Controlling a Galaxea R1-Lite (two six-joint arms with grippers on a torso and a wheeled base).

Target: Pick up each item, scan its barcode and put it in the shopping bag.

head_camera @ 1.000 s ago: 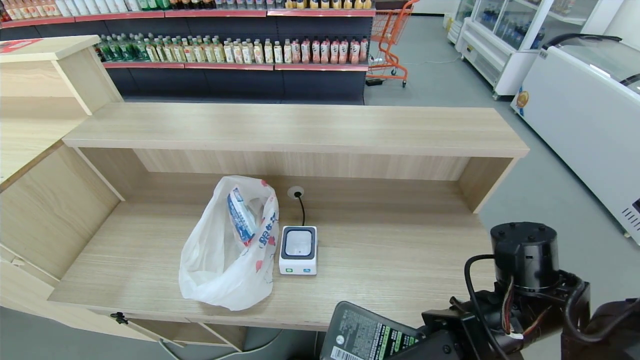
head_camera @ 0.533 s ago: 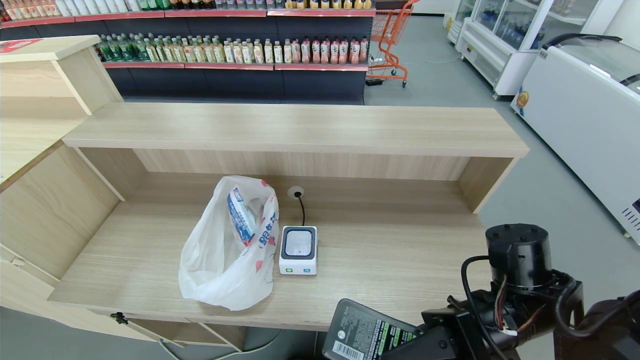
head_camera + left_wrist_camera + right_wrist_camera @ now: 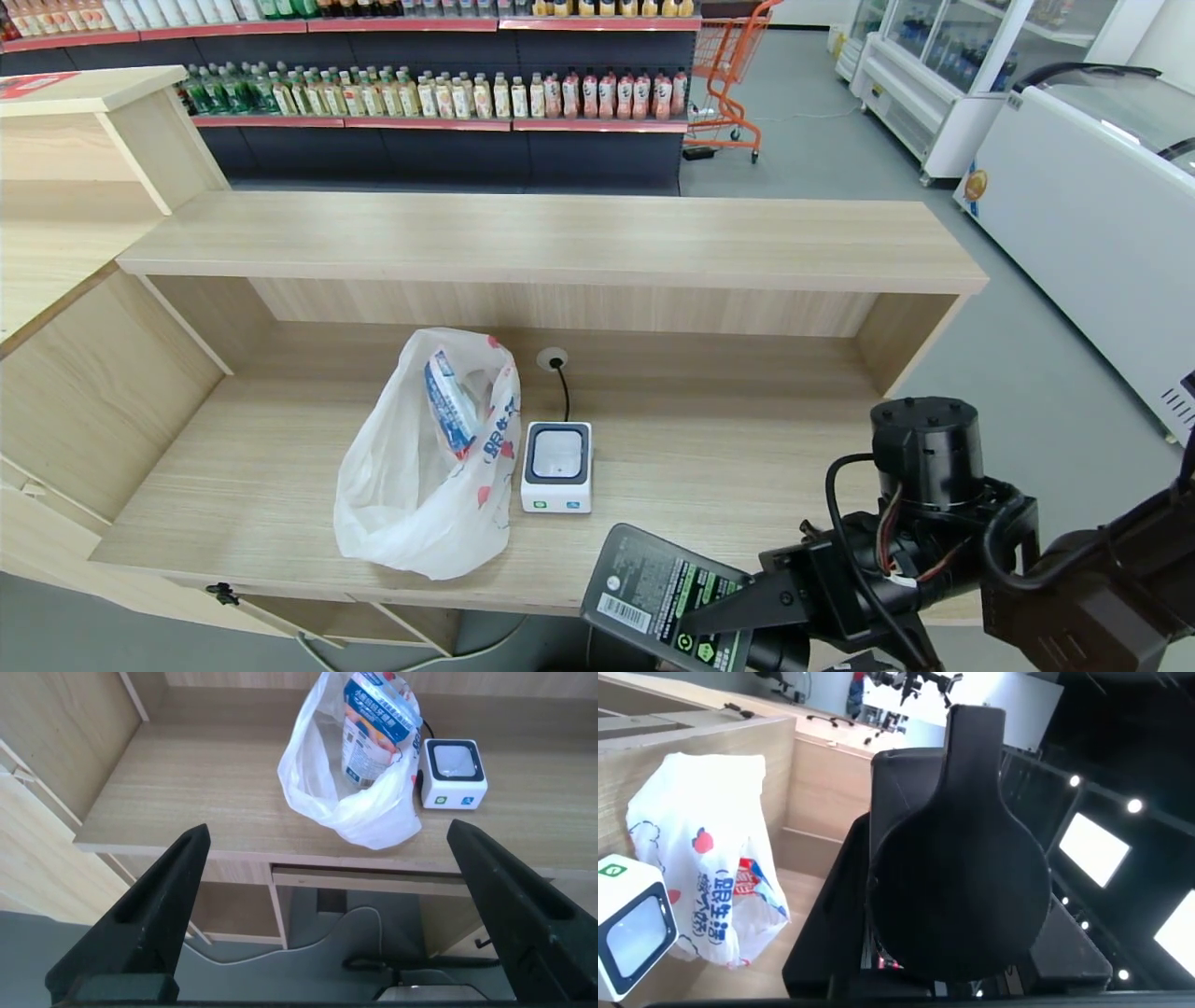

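Observation:
A white shopping bag point(image 3: 420, 476) with red and blue print stands open on the wooden counter point(image 3: 728, 467), with a blue and white packet point(image 3: 446, 397) inside it. Right beside the bag is a small white barcode scanner point(image 3: 557, 465), window facing up. My right gripper point(image 3: 733, 611) is shut on a dark bottle point(image 3: 653, 593) with a green label and a barcode, held over the counter's front edge, to the right of the scanner. From the right wrist the bottle point(image 3: 957, 877) hides the fingers. My left gripper point(image 3: 336, 915) hangs open, in front of and above the counter's edge.
A raised upper shelf point(image 3: 560, 238) runs along the counter's back, with side walls at left point(image 3: 103, 392) and right point(image 3: 901, 350). The scanner's cable point(image 3: 564, 392) goes to a hole behind it. Bottle shelves, an orange cart point(image 3: 738, 65) and freezers point(image 3: 1083, 187) stand farther off.
My right gripper has carried the dark bottle slightly left, over the counter's front edge, so more of its label and barcode shows. Bag and scanner have not moved.

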